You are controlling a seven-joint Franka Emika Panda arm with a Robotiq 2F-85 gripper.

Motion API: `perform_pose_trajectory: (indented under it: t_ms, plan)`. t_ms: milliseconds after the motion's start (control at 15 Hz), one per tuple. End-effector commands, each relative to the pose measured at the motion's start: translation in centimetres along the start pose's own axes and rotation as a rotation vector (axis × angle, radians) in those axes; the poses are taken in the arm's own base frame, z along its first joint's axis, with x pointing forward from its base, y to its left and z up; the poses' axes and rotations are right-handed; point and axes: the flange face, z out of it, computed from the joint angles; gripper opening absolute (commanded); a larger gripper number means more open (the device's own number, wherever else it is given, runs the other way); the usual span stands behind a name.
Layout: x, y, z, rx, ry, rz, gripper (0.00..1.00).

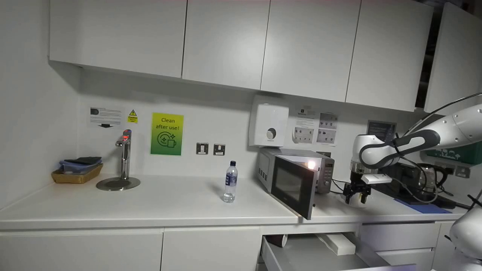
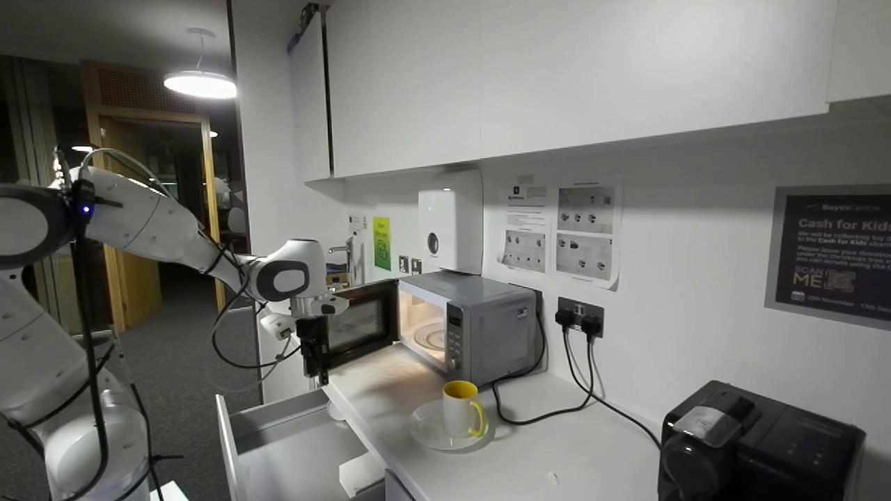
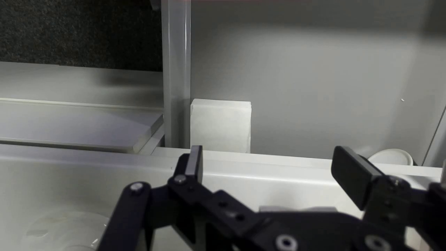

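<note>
The grey drawer stands pulled out below the counter, a squared white stack, paper-like, lying against its side wall. Above the drawer and the counter's front edge hangs the hand, pointing downward, its black fingers spread well apart and gripping nothing. The white arm reaches in above the counter and bends straight down at the wrist.

The drawer's floor is smooth and matt; the stack is flat-sided, its top edge slightly uneven. The counter is plain white with a soft sheen.

On the counter, a white cylindrical mug with a yellow inside and handle stands upright on a round, glassy plate. Near them is the boxy silver-grey microwave, lit within. Its dark door is swung open, jutting toward the counter's front edge near the hand, which covers part of it in an exterior view. Beyond the door stands a clear bottle with a dark cap; past the mug, away from the microwave, sits a black coffee machine.
</note>
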Motion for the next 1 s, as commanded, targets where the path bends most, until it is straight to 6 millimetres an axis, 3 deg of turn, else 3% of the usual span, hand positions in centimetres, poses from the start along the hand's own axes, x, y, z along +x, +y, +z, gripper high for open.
perform_pose_trajectory:
  t_ms: [0, 733, 933]
  plan:
    - [0.0, 0.0, 0.0, 0.0, -0.001, 0.0, 1.0]
    - [0.2, -0.1, -0.7, 0.011, 0.003, -0.043, 1.0]
    - [1.6, 1.6, -1.7, 0.0, 0.029, -0.143, 1.0]
